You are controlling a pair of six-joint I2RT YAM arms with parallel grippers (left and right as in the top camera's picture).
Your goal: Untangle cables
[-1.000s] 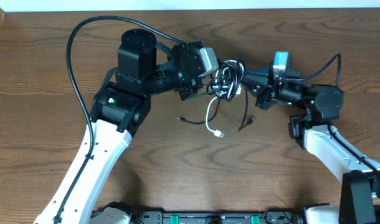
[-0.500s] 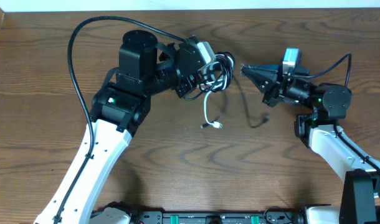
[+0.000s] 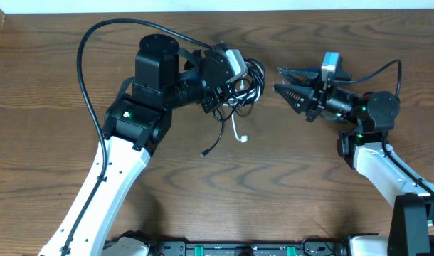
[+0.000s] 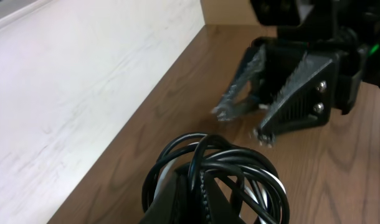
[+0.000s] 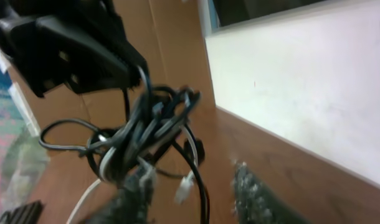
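Observation:
The cables form a tangled bundle of black loops with one white cord, and my left gripper is shut on it above the table. From the bundle a white plug end and a black cord end hang above the wood. In the left wrist view the left gripper pinches the cables at the bottom edge. My right gripper stands open just right of the bundle, holding nothing. In the right wrist view the cables hang ahead of its blurred fingers.
A white wall runs along the table's far edge. The left arm's thick black cable arcs over the table's left side. The right arm's body sits at the right.
My right gripper has opened and let go of a black cable. That cable swung back to the left and now hangs from the bundle. The left gripper stays shut on the bundle.

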